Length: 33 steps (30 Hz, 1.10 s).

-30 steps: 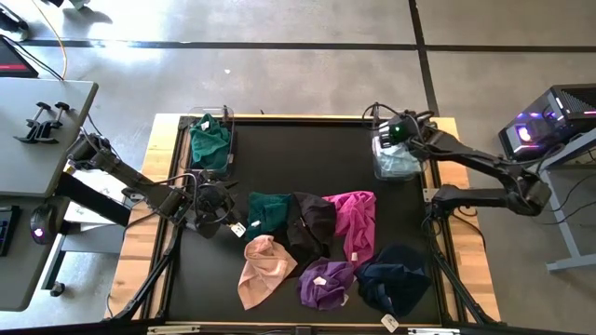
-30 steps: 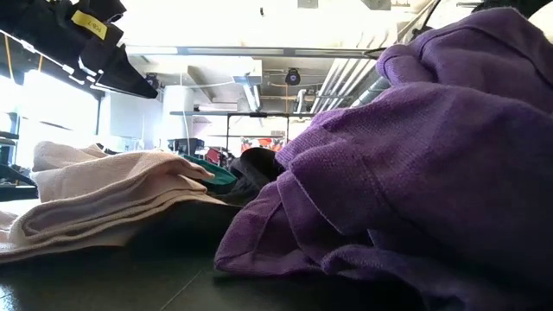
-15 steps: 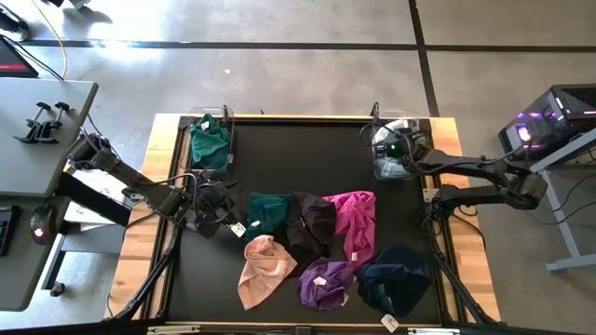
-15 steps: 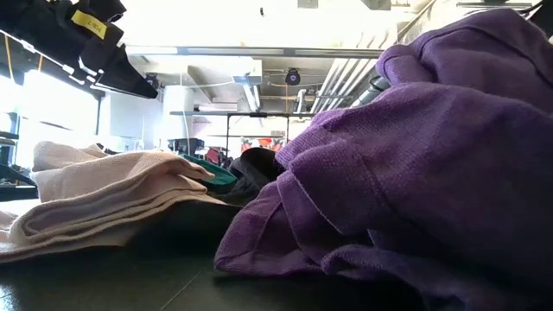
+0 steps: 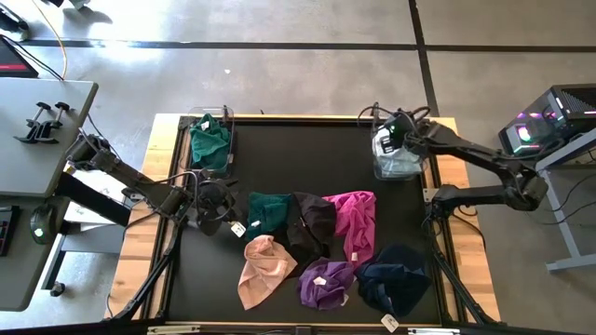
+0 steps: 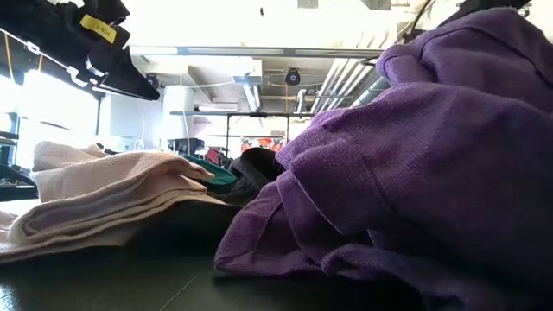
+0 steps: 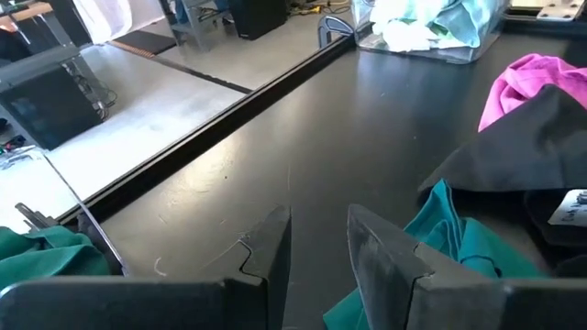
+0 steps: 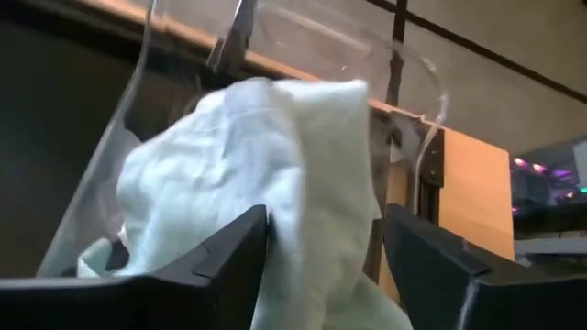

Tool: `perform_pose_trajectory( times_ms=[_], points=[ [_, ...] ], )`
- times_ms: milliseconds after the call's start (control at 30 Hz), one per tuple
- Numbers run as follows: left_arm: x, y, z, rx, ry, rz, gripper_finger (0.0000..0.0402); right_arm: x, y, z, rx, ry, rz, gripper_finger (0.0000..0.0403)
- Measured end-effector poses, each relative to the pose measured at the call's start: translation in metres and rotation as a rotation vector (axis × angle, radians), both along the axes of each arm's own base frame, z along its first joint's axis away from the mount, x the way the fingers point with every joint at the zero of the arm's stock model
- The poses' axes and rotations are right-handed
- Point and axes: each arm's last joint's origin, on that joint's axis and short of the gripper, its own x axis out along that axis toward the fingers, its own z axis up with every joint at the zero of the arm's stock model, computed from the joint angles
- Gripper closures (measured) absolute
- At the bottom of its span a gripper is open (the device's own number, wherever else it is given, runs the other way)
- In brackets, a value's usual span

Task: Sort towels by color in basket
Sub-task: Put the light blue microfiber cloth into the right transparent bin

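On black mat (image 5: 279, 140): six loose towels (image 5: 321, 244); two clear bins (image 5: 396, 158).

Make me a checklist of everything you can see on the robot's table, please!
Surface: black mat, wooden edges.
Job's things: green, black, magenta, pink, purple and navy towels loose; green ones in the left bin; pale mint towel in the right bin.
Clutter: nothing seen.
Grippers: left gripper open above the mat beside the green towel; right gripper open over the right bin.
Cables: on both arms.
Surroundings: concrete floor, side desks.
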Motion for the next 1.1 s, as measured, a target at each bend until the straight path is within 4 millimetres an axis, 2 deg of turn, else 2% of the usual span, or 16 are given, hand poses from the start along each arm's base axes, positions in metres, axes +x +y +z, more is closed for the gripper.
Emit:
perform_pose_trajectory(
  times_ms=[100,233,367,533,600,733,833,967,1100],
  points=[
    [0.000,0.000,0.000,-0.012,-0.003,-0.002,0.0305,0.006,0.000,0.005,-0.034,-0.040,0.009,0.0192],
    [0.000,0.000,-0.001,-0.025,0.002,-0.012,0.0305,0.018,0.006,-0.008,-0.121,-0.099,0.052,0.0219],
    [0.000,0.000,-0.001,-0.025,0.003,-0.012,0.0305,0.021,0.012,-0.034,-0.192,-0.189,0.013,0.0283],
    [0.000,0.000,-0.001,-0.025,0.003,-0.012,0.0305,0.010,0.019,-0.073,-0.218,-0.285,-0.039,0.0382],
    [0.000,-0.001,-0.001,-0.026,0.003,-0.013,0.0305,0.007,0.021,-0.082,-0.223,-0.300,-0.040,0.0395],
    [0.000,-0.001,-0.001,-0.025,0.005,-0.014,0.0305,0.005,0.023,-0.085,-0.211,-0.279,-0.041,0.0362],
    [0.000,-0.001,-0.001,-0.020,0.010,-0.017,0.0305,0.009,0.020,-0.077,-0.209,-0.268,-0.018,0.0319],
    [0.000,-0.001,-0.001,-0.020,0.011,-0.018,0.0305,0.015,0.016,-0.058,-0.197,-0.240,0.002,0.0251],
    [0.000,-0.001,-0.001,-0.026,0.006,-0.015,0.0305,0.020,0.015,-0.026,-0.206,-0.212,0.037,0.0202]
  ],
)
